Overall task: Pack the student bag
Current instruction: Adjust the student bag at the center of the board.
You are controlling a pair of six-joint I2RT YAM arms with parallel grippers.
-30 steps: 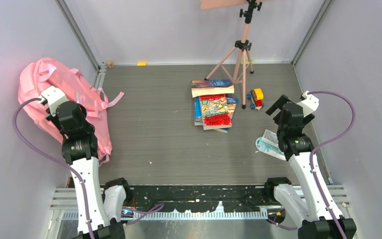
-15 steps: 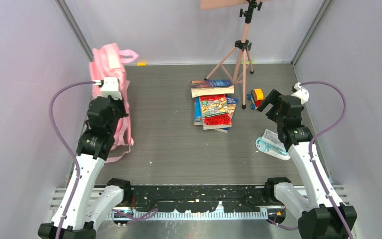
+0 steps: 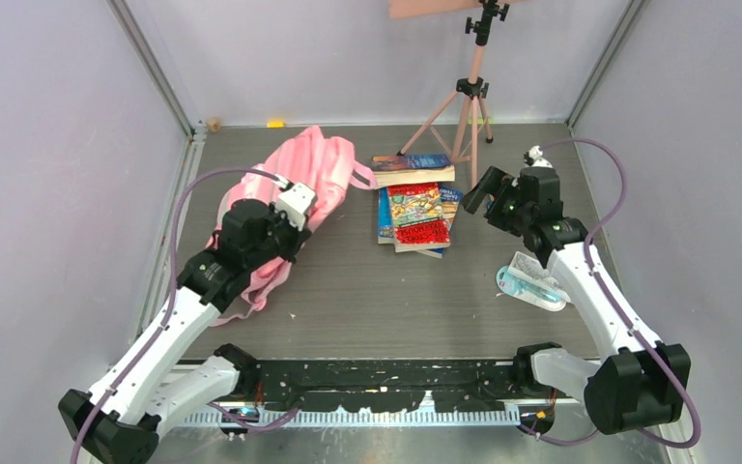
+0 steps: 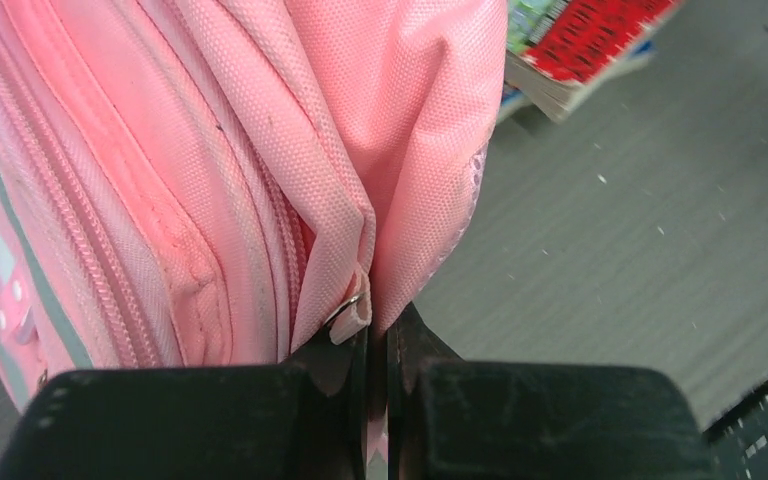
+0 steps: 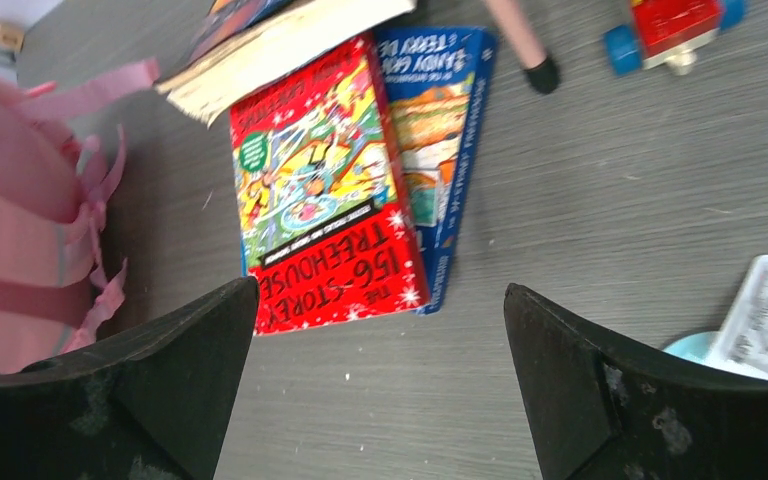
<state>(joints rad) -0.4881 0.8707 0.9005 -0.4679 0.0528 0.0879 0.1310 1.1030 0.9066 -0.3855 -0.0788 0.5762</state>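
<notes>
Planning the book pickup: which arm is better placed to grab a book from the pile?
Right. The right tool is open and close to the books, while the left tool is shut on the student bag's fabric.

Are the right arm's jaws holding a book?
No, the right gripper is wide open, and the red book lies clear of its jaws.

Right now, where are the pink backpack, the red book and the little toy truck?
pink backpack point(image 3: 311, 166), overhead view, on its upper fabric.
red book point(image 5: 330, 280), right wrist view, on the red title band.
toy truck point(image 5: 672, 22), right wrist view, on its red body.
</notes>
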